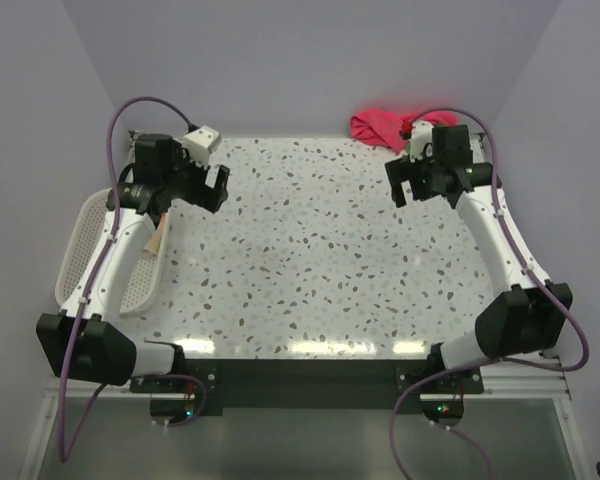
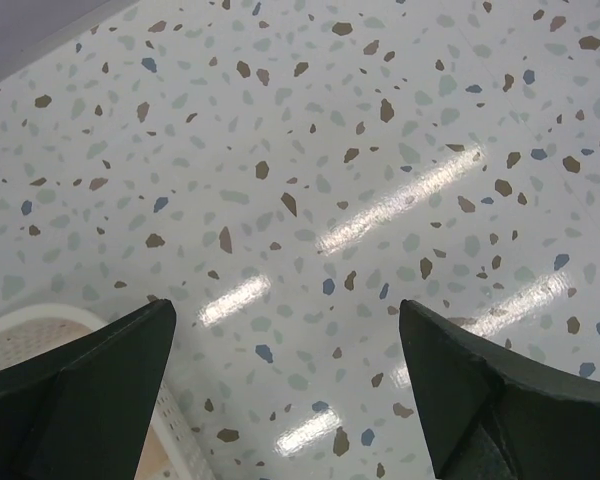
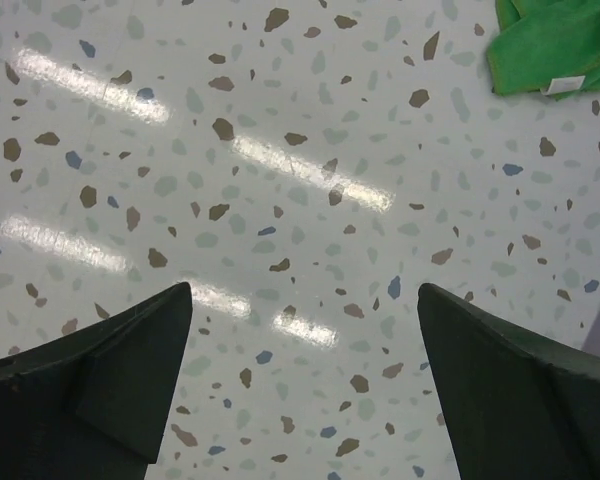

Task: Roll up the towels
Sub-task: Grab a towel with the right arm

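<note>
A pink-red towel lies crumpled at the table's back right edge, just behind my right arm. The corner of a bright green towel shows at the top right of the right wrist view, away from the fingers. A strip of pale peach towel peeks out from under my left arm, inside the basket. My left gripper hangs open above bare tabletop at the back left. My right gripper is open above bare tabletop at the back right. Neither gripper holds anything.
A white mesh basket sits at the table's left edge, partly under my left arm. The speckled tabletop spreads between the arms. Pale walls close in the back and both sides.
</note>
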